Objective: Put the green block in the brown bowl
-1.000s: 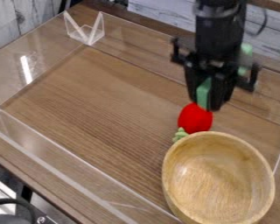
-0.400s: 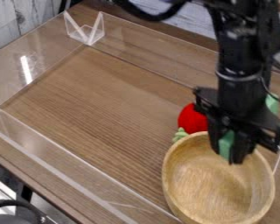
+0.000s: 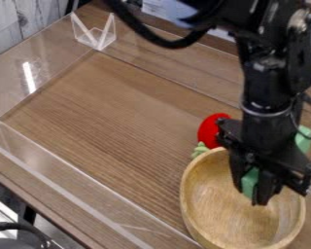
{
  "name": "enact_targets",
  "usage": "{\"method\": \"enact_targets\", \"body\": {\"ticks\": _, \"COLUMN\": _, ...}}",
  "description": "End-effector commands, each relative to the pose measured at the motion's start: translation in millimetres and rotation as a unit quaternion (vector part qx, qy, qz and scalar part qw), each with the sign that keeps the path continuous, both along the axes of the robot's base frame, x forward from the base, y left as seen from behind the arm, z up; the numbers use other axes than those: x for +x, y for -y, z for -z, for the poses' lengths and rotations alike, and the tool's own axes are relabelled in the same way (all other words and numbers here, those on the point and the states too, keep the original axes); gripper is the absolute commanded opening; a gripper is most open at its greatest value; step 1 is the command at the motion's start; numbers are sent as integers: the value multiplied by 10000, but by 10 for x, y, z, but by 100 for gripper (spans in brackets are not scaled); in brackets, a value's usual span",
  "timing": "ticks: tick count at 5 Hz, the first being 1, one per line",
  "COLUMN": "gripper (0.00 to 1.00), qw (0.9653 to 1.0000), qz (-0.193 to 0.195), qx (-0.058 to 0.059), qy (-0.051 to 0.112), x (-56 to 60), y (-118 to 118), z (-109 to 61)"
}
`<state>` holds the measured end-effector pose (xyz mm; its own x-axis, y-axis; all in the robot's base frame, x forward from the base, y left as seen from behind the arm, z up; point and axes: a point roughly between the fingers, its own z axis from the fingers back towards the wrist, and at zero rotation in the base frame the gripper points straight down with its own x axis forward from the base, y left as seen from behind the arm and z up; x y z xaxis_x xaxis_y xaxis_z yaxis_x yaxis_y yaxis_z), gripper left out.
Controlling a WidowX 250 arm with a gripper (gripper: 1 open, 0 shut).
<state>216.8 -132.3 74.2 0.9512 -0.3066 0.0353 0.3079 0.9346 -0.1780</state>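
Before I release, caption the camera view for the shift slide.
Black jaws hold the green block over the brown bowl, with the red strawberry-like toy just beyond the rim.

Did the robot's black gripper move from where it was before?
Yes, the black gripper moved down the picture, to over the round tan wooden bowl.

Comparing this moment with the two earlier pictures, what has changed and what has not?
The pincer, gripping the green block, has moved toward the camera, from beyond the strawberry-like toy to over the brown bowl. Nothing was newly gripped or released. The bowl and toy stayed put.
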Motion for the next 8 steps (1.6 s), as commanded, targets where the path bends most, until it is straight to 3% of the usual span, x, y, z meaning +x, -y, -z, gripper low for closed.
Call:
{"method": "enact_targets", "body": {"ticks": 1, "gripper": 0, "qw": 9995, "qz": -6, "qx": -136, "qy": 269, "x": -31, "y": 21, "z": -100}}
{"method": "enact_targets", "body": {"ticks": 2, "gripper": 0, "qw": 9995, "qz": 9, "qx": -121, "qy": 296, "x": -43, "y": 8, "z": -51}}
{"method": "enact_targets", "body": {"ticks": 4, "gripper": 0, "qw": 9962, "qz": 793, "qx": -76, "qy": 340, "x": 164, "y": -156, "z": 127}}
{"method": "enact_targets", "body": {"ticks": 7, "gripper": 0, "qw": 9863, "qz": 1590, "qx": -44, "qy": 448, "x": 313, "y": -246, "z": 59}}
{"method": "enact_targets", "body": {"ticks": 8, "gripper": 0, "qw": 9862, "qz": 1569, "qx": -37, "qy": 529, "x": 274, "y": -256, "z": -11}}
